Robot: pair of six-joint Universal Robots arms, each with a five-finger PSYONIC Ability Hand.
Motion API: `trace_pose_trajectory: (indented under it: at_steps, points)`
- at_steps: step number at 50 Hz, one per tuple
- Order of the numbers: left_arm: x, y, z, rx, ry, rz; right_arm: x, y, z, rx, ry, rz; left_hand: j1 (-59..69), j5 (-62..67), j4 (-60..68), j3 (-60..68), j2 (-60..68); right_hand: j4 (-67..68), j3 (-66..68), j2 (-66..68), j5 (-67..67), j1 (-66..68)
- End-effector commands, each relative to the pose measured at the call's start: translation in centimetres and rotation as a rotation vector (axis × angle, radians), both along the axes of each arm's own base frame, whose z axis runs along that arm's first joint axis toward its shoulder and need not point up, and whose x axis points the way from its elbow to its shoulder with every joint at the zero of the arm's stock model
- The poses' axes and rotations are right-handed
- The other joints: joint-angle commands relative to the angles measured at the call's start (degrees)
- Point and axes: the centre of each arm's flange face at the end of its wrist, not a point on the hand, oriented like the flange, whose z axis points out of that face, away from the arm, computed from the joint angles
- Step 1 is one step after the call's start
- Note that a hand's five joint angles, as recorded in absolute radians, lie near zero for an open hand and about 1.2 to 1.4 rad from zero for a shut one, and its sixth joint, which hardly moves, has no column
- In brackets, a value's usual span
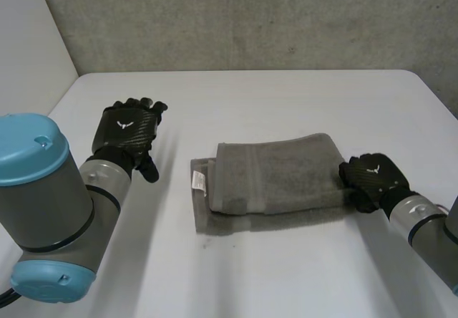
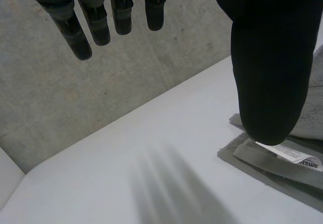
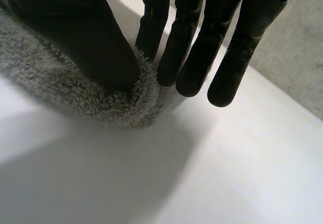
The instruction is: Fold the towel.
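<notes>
The right hand is working nearest, at the right of the white table, and is clamping the right end of the grey towel. In its wrist view the thumb is pressing onto the pile while the fingers are closing against the rolled edge from the other side. That end seems to be riding slightly off the table.

The towel is lying folded at the middle of the table. Its upper layer is not sitting squarely: the lower layer is showing along the front and at the left end, beside the white label.

Farther back and well to the left of the towel, the left hand is hovering above the table. Its fingers are straight and apart from the thumb, and it is holding nothing.

The hold looks shallow, right at the edge, so a pull is likely to let the pile slip out. With the left end unanchored, any drag from the right is likely to slide the whole towel or shift the layers further out of line. A fold made over that offset is likely to come out crooked.

Beyond the table's far edge, the grey wall is closing the scene.
</notes>
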Motion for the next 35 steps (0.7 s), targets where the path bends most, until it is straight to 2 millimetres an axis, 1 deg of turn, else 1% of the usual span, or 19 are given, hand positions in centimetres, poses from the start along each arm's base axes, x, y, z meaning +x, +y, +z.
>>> trace_pose_trajectory:
  at_steps: [1, 2, 4, 5, 7, 8, 9, 10, 12, 13, 15, 18, 21, 23, 26, 32, 33, 34, 35]
  points:
    - [0.2, -0.1, 0.4, -0.01, 0.005, 0.006, 3.5, -0.5, 4.7, -0.169, -0.021, 0.087, 0.6, 0.0, 0.7, 0.6, 0.7, 11.7, 12.2, 12.6, 14.4, 24.8]
    - [0.2, -0.1, 0.4, -0.01, 0.005, 0.006, 3.5, -0.5, 4.7, -0.169, -0.021, 0.088, 0.6, 0.0, 0.7, 0.6, 0.7, 11.7, 12.2, 12.6, 14.4, 24.8]
    - [0.2, 0.0, 0.7, -0.018, 0.01, 0.006, 6.9, 1.1, 6.5, -0.215, -0.044, 0.188, 0.6, 0.0, 0.7, 0.6, 0.7, 11.7, 12.2, 12.6, 14.4, 24.8]
    - [0.2, 0.0, 0.7, -0.018, 0.01, 0.006, 6.9, 1.1, 6.5, -0.215, -0.044, 0.189, 0.6, 0.0, 0.7, 0.6, 0.7, 11.7, 12.2, 12.6, 14.4, 24.8]
    - [0.3, 0.1, 0.8, -0.02, 0.012, 0.007, 9.7, 2.9, 7.2, -0.229, -0.053, 0.273, 0.6, 0.0, 0.7, 0.6, 0.7, 11.7, 12.2, 12.6, 14.4, 24.8]
    - [0.4, 0.1, 1.0, -0.026, 0.015, 0.01, 9.8, 2.9, 7.2, -0.229, -0.053, 0.273, 0.6, 0.0, 0.7, 0.6, 0.7, 11.7, 12.2, 12.6, 14.4, 24.8]
    - [0.5, 0.1, 1.2, -0.028, 0.016, 0.012, 11.2, 3.8, 7.0, -0.219, -0.055, 0.316, 0.4, -0.1, 0.5, 0.5, 0.5, 11.7, 12.2, 12.6, 14.4, 24.8]
    - [0.5, 0.1, 1.2, -0.028, 0.016, 0.012, 11.2, 3.8, 7.0, -0.219, -0.055, 0.316, 0.4, -0.1, 0.5, 0.5, 0.5, 11.7, 12.2, 12.6, 14.4, 24.8]
    - [0.8, 0.0, 1.4, -0.034, 0.019, 0.021, 14.1, 6.2, 6.0, -0.188, -0.055, 0.417, 0.4, -0.1, 0.5, 0.5, 0.5, 11.7, 12.2, 12.6, 14.4, 24.8]
    - [0.8, 0.0, 1.4, -0.034, 0.019, 0.021, 14.1, 6.2, 6.0, -0.188, -0.055, 0.418, 0.4, -0.1, 0.5, 0.5, 0.5, 11.7, 12.2, 12.6, 14.4, 24.8]
    - [0.9, -0.2, 1.4, -0.035, 0.02, 0.026, 16.6, 8.7, 4.8, -0.156, -0.053, 0.51, 0.4, -0.1, 0.5, 0.5, 0.5, 11.7, 12.2, 12.6, 14.4, 24.8]
    - [0.9, -0.2, 1.4, -0.035, 0.02, 0.029, 18.2, 10.9, 3.1, -0.123, -0.043, 0.581, 0.6, 0.0, 0.7, 0.6, 0.7, 11.7, 12.2, 12.6, 14.4, 24.8]
    - [1.0, -0.3, 1.4, -0.034, 0.019, 0.03, 18.9, 11.9, 2.2, -0.103, -0.037, 0.614, 0.6, 0.0, 0.7, 0.6, 0.7, 11.7, 12.2, 12.6, 14.4, 24.8]
    - [1.0, -0.3, 1.3, -0.032, 0.018, 0.03, 19.8, 13.7, 0.3, -0.062, -0.019, 0.663, 0.4, -0.1, 0.5, 0.5, 0.5, 11.7, 12.2, 12.6, 14.4, 24.8]
    - [1.0, -0.3, 1.3, -0.032, 0.018, 0.03, 20.0, 14.2, -0.9, -0.037, -0.005, 0.675, 0.6, 0.0, 0.7, 0.6, 0.7, 11.7, 12.2, 12.6, 14.4, 24.8]
    - [0.9, -0.4, 1.3, -0.034, 0.019, 0.03, 20.0, 13.9, -0.2, -0.051, -0.013, 0.657, 0.4, -0.1, 0.5, 0.5, 0.5, 7.0, 7.5, 7.9, 9.8, 20.2]
    - [0.8, -0.5, 1.4, -0.04, 0.023, 0.029, 19.9, 13.6, 0.7, -0.072, -0.021, 0.637, 0.4, -0.1, 0.5, 0.5, 0.5, -19.9, -19.5, -19.1, -17.2, -6.8]
    - [0.8, -0.5, 1.4, -0.04, 0.023, 0.029, 19.8, 13.4, 2.1, -0.096, -0.035, 0.609, 0.4, -0.1, 0.5, 0.5, 0.5, -35.7, -35.2, -34.8, -33.0, -22.5]
    - [0.7, -0.7, 1.5, -0.051, 0.027, 0.029, 19.8, 13.4, 2.1, -0.096, -0.036, 0.608, 0.6, 0.0, 0.6, 0.6, 0.7, -35.9, -35.4, -35.0, -33.1, -22.7]
